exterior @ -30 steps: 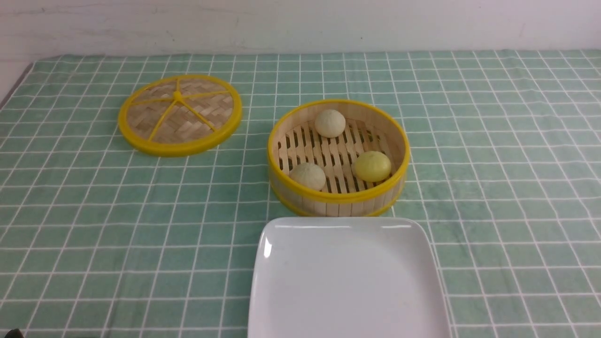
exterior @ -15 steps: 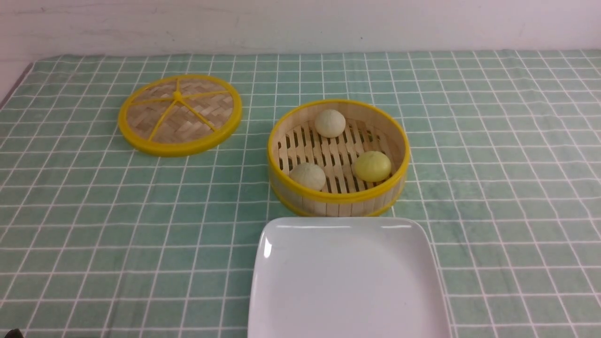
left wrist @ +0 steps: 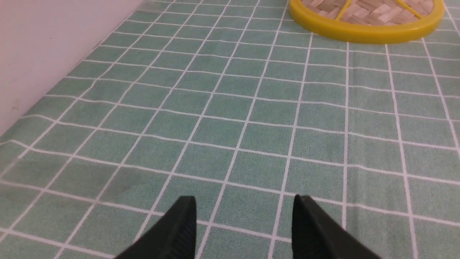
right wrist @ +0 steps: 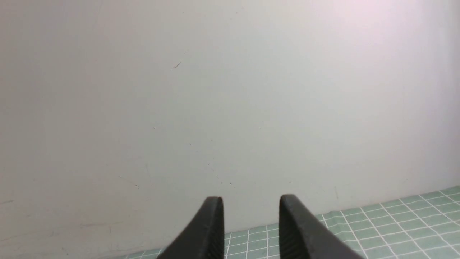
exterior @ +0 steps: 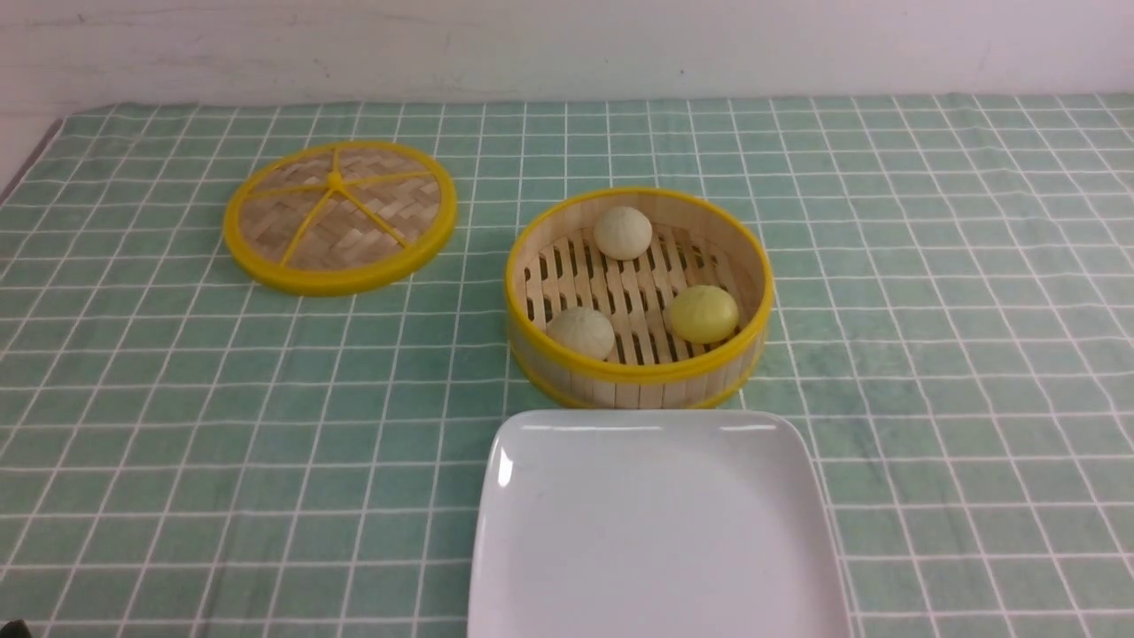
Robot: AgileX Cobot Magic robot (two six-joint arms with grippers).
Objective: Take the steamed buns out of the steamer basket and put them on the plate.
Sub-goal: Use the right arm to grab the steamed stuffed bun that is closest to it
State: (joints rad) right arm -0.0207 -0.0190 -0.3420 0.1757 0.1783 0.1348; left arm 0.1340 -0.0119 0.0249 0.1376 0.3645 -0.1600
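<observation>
The steamer basket [exterior: 640, 377] stands mid-table with three steamed buns inside: a pale one [exterior: 622, 232] at the back, a pale one [exterior: 581, 332] front left, a yellow one [exterior: 702, 314] front right. The white plate [exterior: 656, 532] lies just in front of the basket and holds nothing. Neither gripper shows in the front view. In the left wrist view my left gripper [left wrist: 245, 201] hangs open over bare green cloth, nothing between its fingers. Seen from the right wrist, my right gripper [right wrist: 251, 200] faces the white wall, its jaws apart with nothing between them.
The flat woven lid [exterior: 339, 215] lies at the back left of the basket; its rim [left wrist: 364, 32] shows ahead of the left gripper. A green checked cloth [exterior: 930, 292] covers the table. A white wall [exterior: 567, 44] runs along the far edge.
</observation>
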